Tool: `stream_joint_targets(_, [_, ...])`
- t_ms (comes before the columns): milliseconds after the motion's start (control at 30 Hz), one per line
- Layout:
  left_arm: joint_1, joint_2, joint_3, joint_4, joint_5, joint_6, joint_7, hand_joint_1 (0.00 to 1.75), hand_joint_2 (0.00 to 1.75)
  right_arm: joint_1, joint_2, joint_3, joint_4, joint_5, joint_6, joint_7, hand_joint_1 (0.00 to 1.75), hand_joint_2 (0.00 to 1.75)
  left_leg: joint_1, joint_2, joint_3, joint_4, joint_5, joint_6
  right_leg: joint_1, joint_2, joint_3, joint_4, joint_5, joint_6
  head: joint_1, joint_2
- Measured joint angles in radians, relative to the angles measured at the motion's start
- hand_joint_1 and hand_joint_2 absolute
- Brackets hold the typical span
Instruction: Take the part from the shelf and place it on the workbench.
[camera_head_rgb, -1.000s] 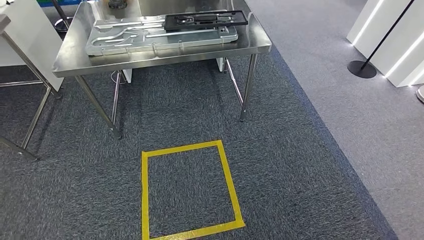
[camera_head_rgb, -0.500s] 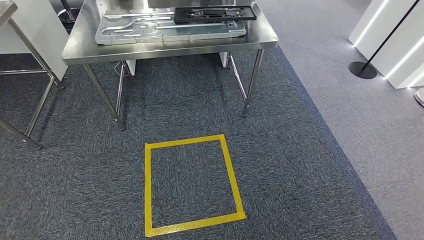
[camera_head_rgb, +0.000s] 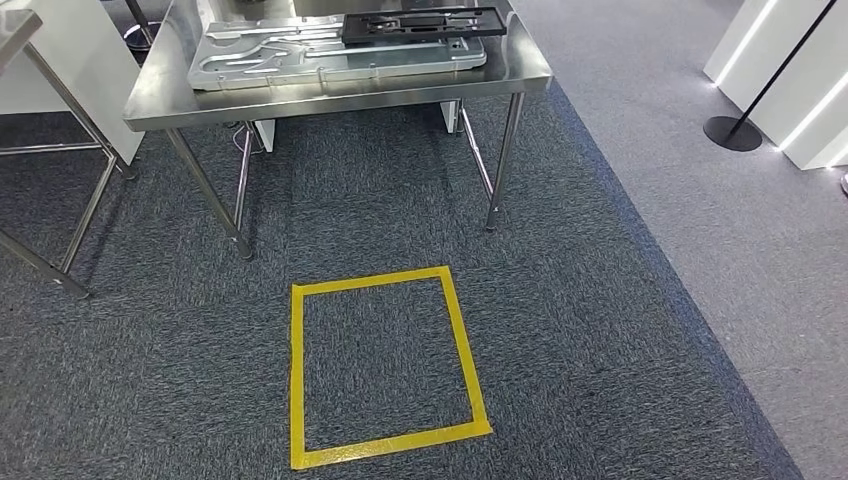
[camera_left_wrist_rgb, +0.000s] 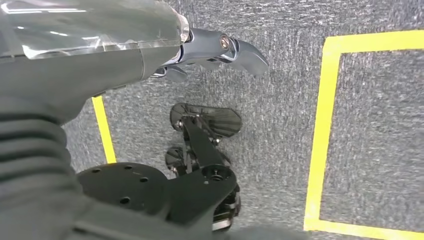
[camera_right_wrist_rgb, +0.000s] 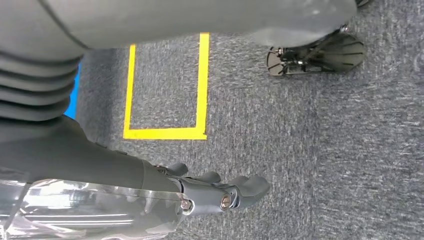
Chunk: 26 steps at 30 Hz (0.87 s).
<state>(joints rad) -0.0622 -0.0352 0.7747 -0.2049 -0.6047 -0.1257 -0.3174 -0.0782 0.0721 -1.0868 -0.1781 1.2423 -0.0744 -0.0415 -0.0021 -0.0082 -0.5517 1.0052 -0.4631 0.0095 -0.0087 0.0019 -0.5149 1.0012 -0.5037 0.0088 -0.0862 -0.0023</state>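
Observation:
The steel workbench (camera_head_rgb: 330, 98) stands ahead at the top of the head view. On it lies a flat silver metal plate (camera_head_rgb: 300, 55), and a black frame-shaped part (camera_head_rgb: 420, 22) lies across the plate's far right end. My left hand (camera_left_wrist_rgb: 210, 50) hangs over the carpet, its fingers loose with nothing in them. My right hand (camera_right_wrist_rgb: 215, 192) hangs the same way, holding nothing.
A yellow tape square (camera_head_rgb: 297, 370) marks the dark carpet in front of the workbench. Another steel table's legs (camera_head_rgb: 60, 240) stand at the left beside a white cabinet (camera_head_rgb: 60, 60). A black post base (camera_head_rgb: 733, 133) and white panels (camera_head_rgb: 790, 80) stand at the right.
The whole picture has shifted: the workbench and tape square now sit higher in the head view, so the camera has moved. Nothing on the workbench has moved.

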Motion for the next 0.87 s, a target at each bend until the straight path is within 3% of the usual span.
stream_joint_targets(33, [0.000, 0.000, 0.005, 0.000, 0.007, 0.000, 0.002, 0.00, 1.75, 0.000, 0.000, -0.001, 0.000, 0.000, 0.000, -0.003, 0.00, 1.75, 0.001, 0.000, 0.000, 0.000, 0.001, -0.001, 0.001, 0.000, 0.000, 0.000, 0.000, -0.001, 0.000, 0.000])
stream_joint_targets(333, [0.022, 0.000, -0.041, -0.004, 0.097, 0.009, 0.048, 0.00, 1.75, 0.026, 0.000, 0.102, -0.017, -0.141, 0.004, 0.001, 0.00, 1.75, 0.003, 0.000, -0.002, 0.000, 0.002, -0.003, 0.003, 0.000, -0.002, 0.001, 0.001, -0.003, 0.000, 0.000])
stream_joint_targets(467, [0.037, 0.000, -0.095, -0.015, 0.143, 0.019, 0.072, 0.00, 0.00, 0.043, 0.000, 0.181, -0.033, -0.241, 0.008, 0.005, 0.00, 0.00, 0.003, 0.000, -0.003, 0.000, 0.002, -0.003, 0.003, 0.000, -0.002, 0.000, 0.001, -0.003, 0.000, 0.000])
stream_joint_targets(867, [0.082, 0.006, -0.267, -0.055, 0.269, 0.049, 0.139, 0.00, 0.00, 0.088, 0.000, 0.415, -0.083, -0.515, 0.025, 0.015, 0.00, 0.00, 0.003, 0.000, -0.003, 0.000, 0.002, -0.003, 0.002, 0.000, -0.002, 0.000, 0.002, -0.002, 0.000, 0.000])
